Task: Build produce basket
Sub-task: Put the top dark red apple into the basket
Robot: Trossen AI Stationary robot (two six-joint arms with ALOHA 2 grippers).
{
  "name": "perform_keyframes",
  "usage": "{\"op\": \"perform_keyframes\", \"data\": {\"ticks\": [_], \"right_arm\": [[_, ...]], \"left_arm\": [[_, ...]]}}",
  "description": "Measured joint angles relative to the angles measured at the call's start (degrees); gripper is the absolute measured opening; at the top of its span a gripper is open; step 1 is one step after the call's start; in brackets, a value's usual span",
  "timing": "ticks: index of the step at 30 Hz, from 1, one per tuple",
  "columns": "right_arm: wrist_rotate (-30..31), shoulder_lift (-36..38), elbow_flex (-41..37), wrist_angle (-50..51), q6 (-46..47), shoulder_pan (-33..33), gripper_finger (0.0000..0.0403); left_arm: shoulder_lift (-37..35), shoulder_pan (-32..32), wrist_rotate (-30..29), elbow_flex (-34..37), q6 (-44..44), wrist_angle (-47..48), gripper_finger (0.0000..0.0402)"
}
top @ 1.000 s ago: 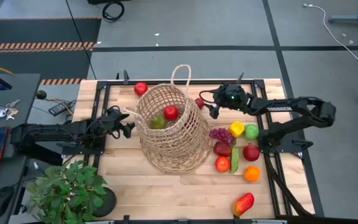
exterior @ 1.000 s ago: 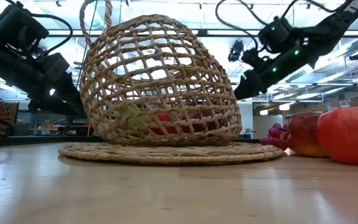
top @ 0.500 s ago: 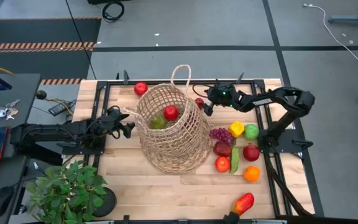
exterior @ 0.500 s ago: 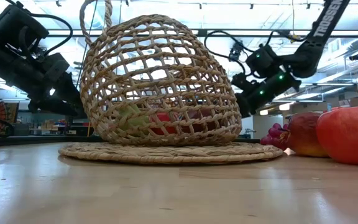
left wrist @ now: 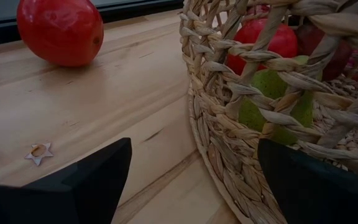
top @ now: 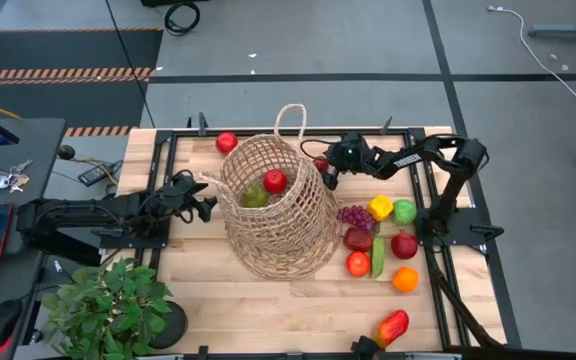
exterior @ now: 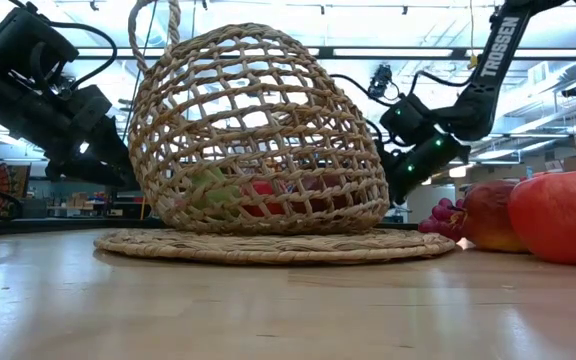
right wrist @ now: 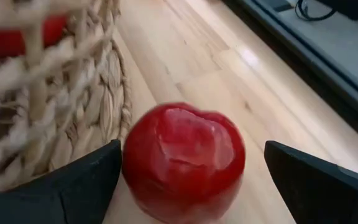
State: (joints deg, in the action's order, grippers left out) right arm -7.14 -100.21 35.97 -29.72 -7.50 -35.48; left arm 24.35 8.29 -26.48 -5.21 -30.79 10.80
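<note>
The wicker basket (top: 273, 205) stands mid-table on its flat woven base and holds a red apple (top: 275, 181) and a green piece (top: 254, 197). My right gripper (top: 326, 172) is open at the basket's far right side. In the right wrist view its fingers (right wrist: 92, 180) stand on either side of a red apple (right wrist: 184, 163) that rests on the table. My left gripper (top: 204, 205) waits open beside the basket's left wall (left wrist: 229, 124). More produce (top: 378, 245) lies to the right of the basket.
Another red apple (top: 227, 142) lies at the far edge, left of the basket's loop handle (top: 290, 122). A red-yellow mango (top: 392, 327) sits near the front right corner. A potted plant (top: 108, 305) stands at the front left corner.
My right gripper has come down and moved left toward the basket, ending low around the red apple at the basket's far right side. The basket, the produce and my left arm have kept still.
</note>
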Motion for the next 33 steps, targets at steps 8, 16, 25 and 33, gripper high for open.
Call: {"op": "perform_keyframes", "data": {"ticks": [8,16,25,33], "right_arm": [[0.1,0.4,0.0,-0.6,-0.1,0.0,0.0362],[0.1,0.4,0.0,-0.3,-1.2,0.0,0.0300],[0.3,2.3,0.0,0.9,-1.2,-0.3,0.0291],[8.4,11.8,0.0,8.8,-0.9,-0.3,0.0290]], "left_arm": [[0.0,0.0,0.0,0.0,0.0,0.0,0.0357],[0.0,0.0,0.0,0.0,0.0,0.0,0.0357],[0.0,0.0,0.0,0.0,0.0,0.0,0.0357],[0.0,0.0,0.0,0.0,0.0,0.0,0.0357]]}}
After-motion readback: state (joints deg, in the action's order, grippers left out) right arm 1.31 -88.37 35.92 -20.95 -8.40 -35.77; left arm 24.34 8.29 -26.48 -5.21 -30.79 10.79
